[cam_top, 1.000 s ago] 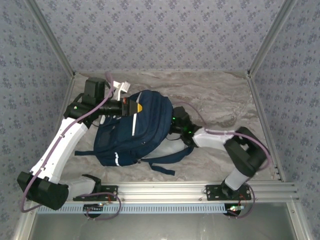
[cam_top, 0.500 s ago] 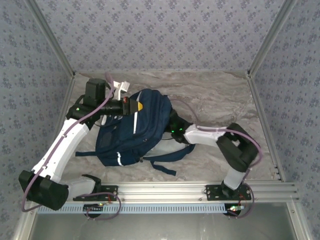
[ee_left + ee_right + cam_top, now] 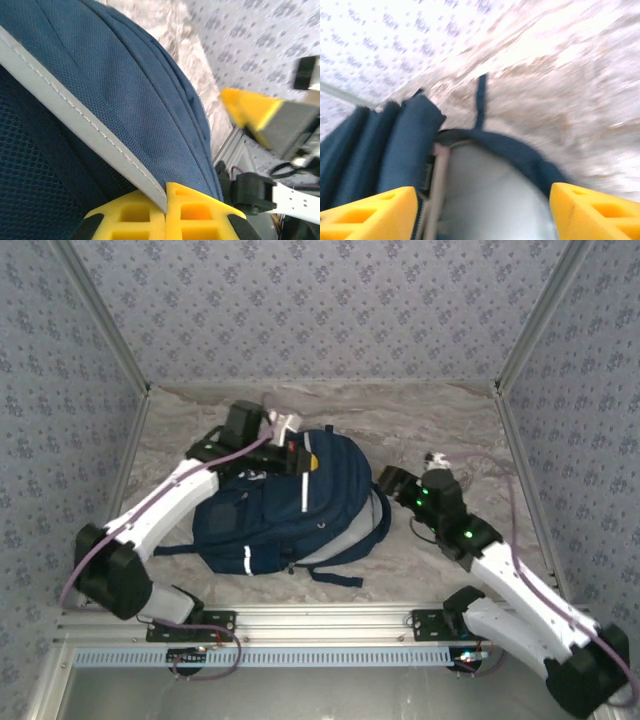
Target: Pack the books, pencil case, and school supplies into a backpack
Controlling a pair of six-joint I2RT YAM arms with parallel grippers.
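Backpack lay on the surface, left hand clamped shut on its top fabric at the white stripe, right hand wide and empty just beside its strap side; step looked like repositioning it, next needing a right-hand grip.

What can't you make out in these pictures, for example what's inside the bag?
- Inside of the backpack, top view: its own navy fabric covers it, so I cannot tell whether it holds any books.
- Right wrist view: motion blur smears the strap and the table.
- Left gripper, left wrist view: the bottom edge cuts off its yellow fingers, so I cannot tell how much fabric they pinch.
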